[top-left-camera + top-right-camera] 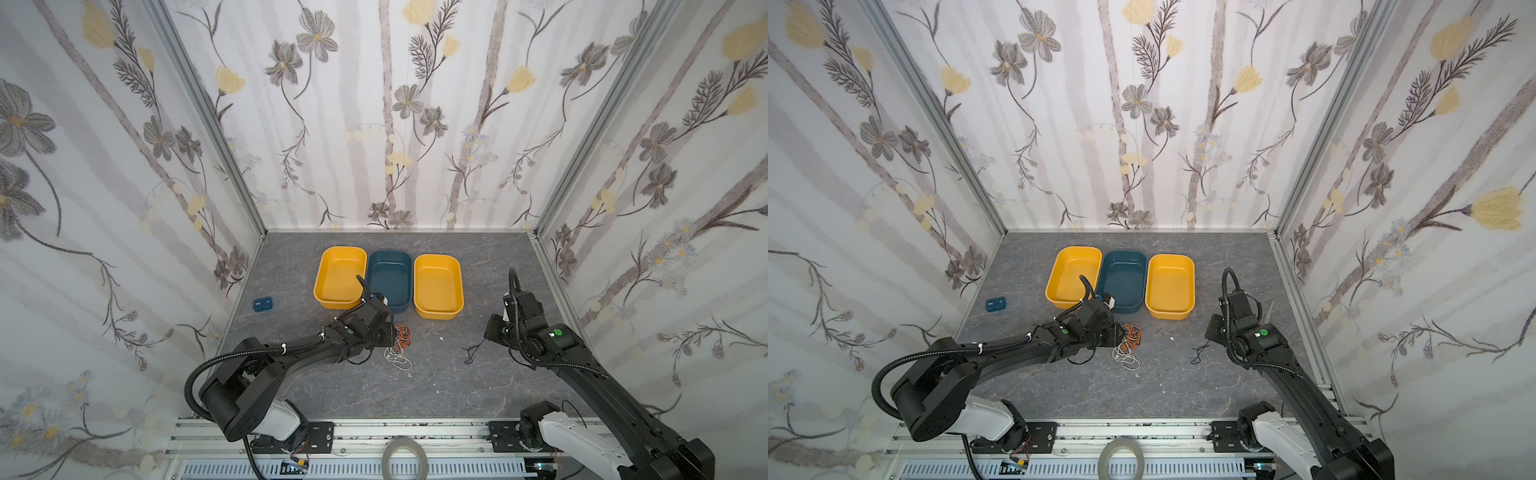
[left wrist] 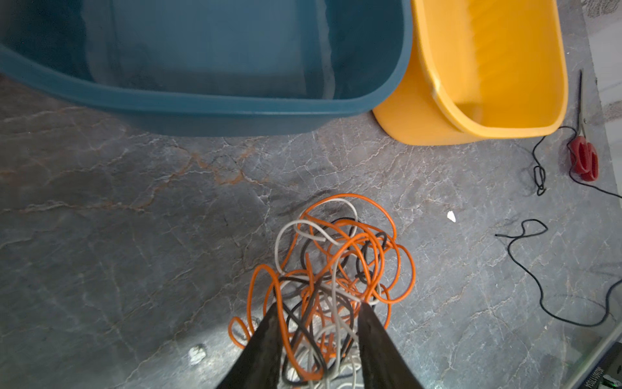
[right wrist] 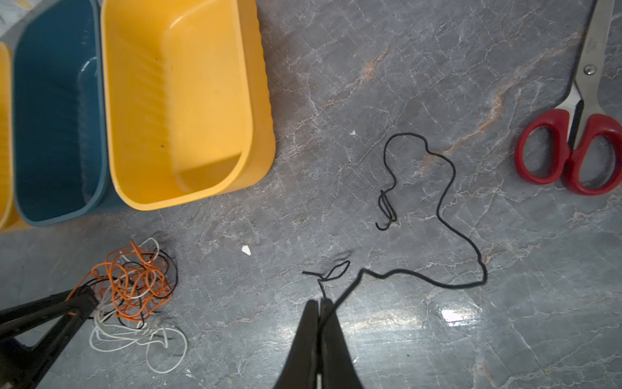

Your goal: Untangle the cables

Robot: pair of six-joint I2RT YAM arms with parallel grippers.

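Note:
The cables form a tangle (image 1: 402,334) of orange, white and black wire on the grey table in front of the trays, also clear in the left wrist view (image 2: 340,256). White loops (image 3: 141,340) trail out of it toward the front. My left gripper (image 2: 318,313) is open, its two fingers standing apart on either side of the near part of the tangle. A separate black cable (image 3: 444,215) lies spread out to the right. My right gripper (image 3: 318,303) is shut on one end of this black cable, well above the table.
Three trays stand side by side behind the tangle: yellow (image 1: 322,270), blue (image 1: 390,259), yellow (image 1: 438,286). Red-handled scissors (image 3: 572,148) lie at the right. A small blue box (image 1: 262,305) sits at the left, a tape roll (image 1: 405,459) on the front rail.

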